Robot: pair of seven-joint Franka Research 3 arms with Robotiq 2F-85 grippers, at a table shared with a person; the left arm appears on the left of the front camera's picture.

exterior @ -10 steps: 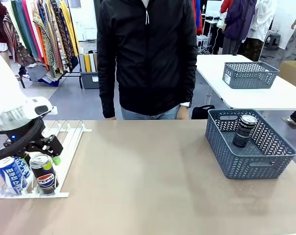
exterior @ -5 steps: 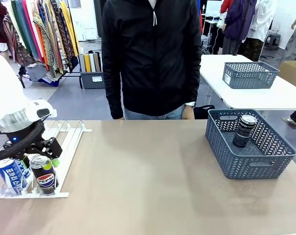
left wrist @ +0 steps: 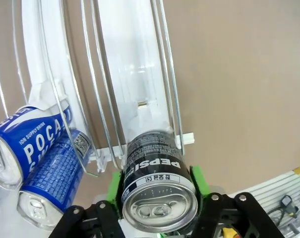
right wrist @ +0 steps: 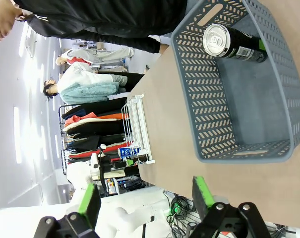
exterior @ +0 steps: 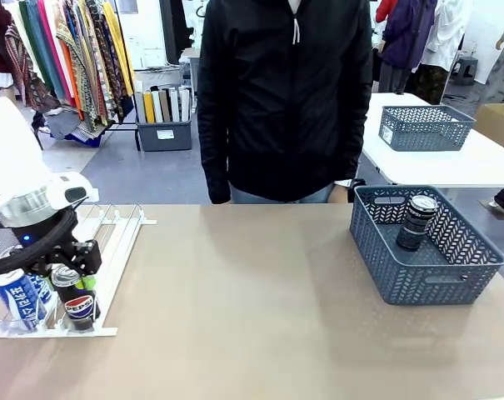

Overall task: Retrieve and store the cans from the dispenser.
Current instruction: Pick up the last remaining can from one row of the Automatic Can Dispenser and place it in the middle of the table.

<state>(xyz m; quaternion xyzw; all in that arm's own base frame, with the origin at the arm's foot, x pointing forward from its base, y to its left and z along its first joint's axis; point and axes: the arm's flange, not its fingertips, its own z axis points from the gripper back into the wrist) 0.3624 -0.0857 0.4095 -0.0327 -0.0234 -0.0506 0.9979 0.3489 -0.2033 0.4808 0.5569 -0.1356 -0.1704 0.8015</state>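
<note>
Left gripper [left wrist: 157, 189] has its fingers [left wrist: 114, 191] clamped on the Pepsi can [left wrist: 157, 168] at the dispenser's [left wrist: 135, 74] front, roughly 8 o'clock on the counter [exterior: 252, 317], so it should probably lift straight up clear of the rails [left wrist: 168, 74]; right gripper [right wrist: 146, 194] hangs open.

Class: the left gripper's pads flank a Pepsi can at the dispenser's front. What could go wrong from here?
1. The left gripper grips the Pepsi can near its top end; it might tilt or slip when lifted.
2. Wire rails of the dispenser hug the can and may snag it.
3. The Pocari cans lie close beside; the fingers could bump them.
</note>
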